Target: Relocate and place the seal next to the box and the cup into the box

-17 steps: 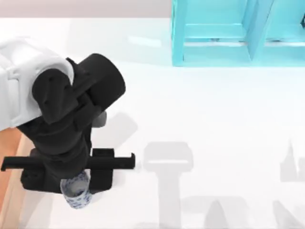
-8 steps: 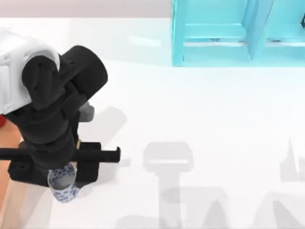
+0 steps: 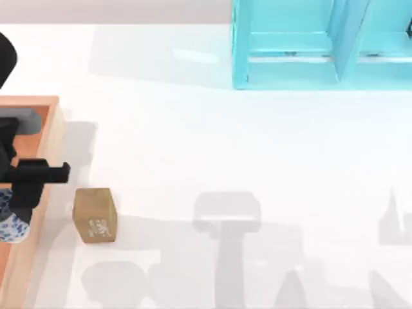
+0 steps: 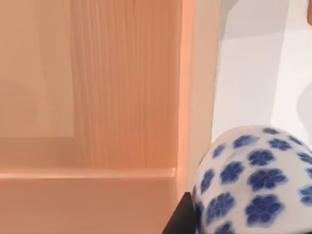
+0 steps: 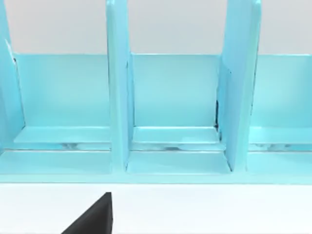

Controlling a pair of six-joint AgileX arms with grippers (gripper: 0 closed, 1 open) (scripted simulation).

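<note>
1. Blue-flowered white porcelain marks the cup [image 3: 9, 222], which sits at the top view's left edge, held over the box [image 3: 45, 138] near its right wall.
2. We see our left gripper [image 3: 13, 209] as a black shape above the box's right wall, its fingers pinching the cup; the left wrist view shows a dark finger [image 4: 179, 219] pressed against the cup's patterned side [image 4: 253, 185].
3. How wide the fingers stand beyond the cup's own width we cannot tell.
4. We find the seal [image 3: 95, 215] on the white table [image 3: 257, 161], just beside the box's right wall, its carved white marks on the near face.
5. We see our right arm's wrist view facing the turquoise shelf [image 5: 170, 112] at the far side of the table; whether its fingers are spread or pressed together we cannot tell.
</note>
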